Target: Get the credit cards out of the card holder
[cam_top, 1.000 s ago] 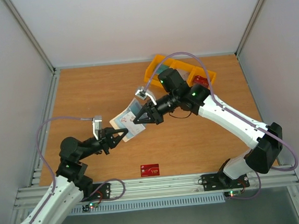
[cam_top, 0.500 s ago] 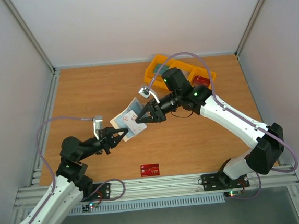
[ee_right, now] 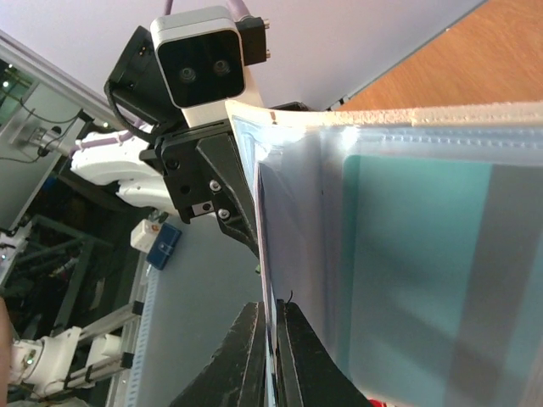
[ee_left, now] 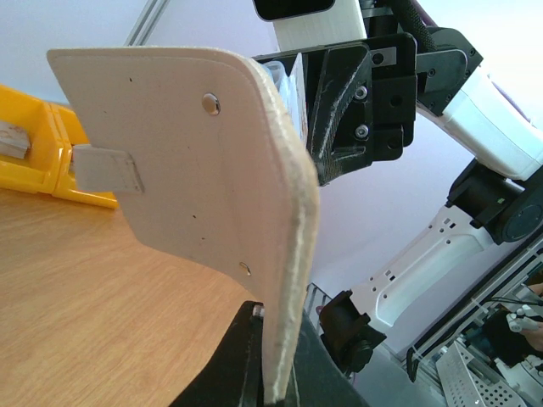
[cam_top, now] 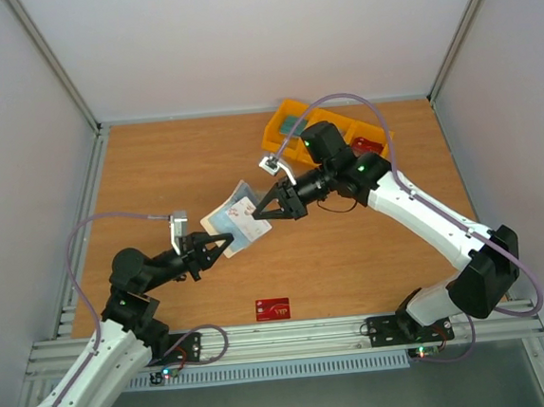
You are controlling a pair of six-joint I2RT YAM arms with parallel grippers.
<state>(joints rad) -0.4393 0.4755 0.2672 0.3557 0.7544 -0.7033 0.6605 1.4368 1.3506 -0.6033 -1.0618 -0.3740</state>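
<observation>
The cream-white card holder (cam_top: 225, 211) hangs open in the air above the table, between both arms. My left gripper (cam_top: 225, 247) is shut on its lower edge. In the left wrist view its cream outside (ee_left: 195, 178) and snap tab (ee_left: 106, 168) fill the frame. My right gripper (cam_top: 267, 214) is shut on a pale credit card with reddish print (cam_top: 249, 227) that sticks partly out of the holder. In the right wrist view the card's thin edge (ee_right: 270, 280) sits between my fingers beside the grey-blue inside (ee_right: 424, 254). A red credit card (cam_top: 273, 309) lies on the table.
A yellow three-compartment bin tray (cam_top: 284, 109) stands at the back right, behind the right arm, with a red item (cam_top: 366, 145) in one compartment. It also shows in the left wrist view (ee_left: 34, 144). The table's front rail runs just below the red card.
My right gripper has moved a little to the right and back, drawing the pale card farther out of the holder. The left gripper has stayed in place on the holder.
</observation>
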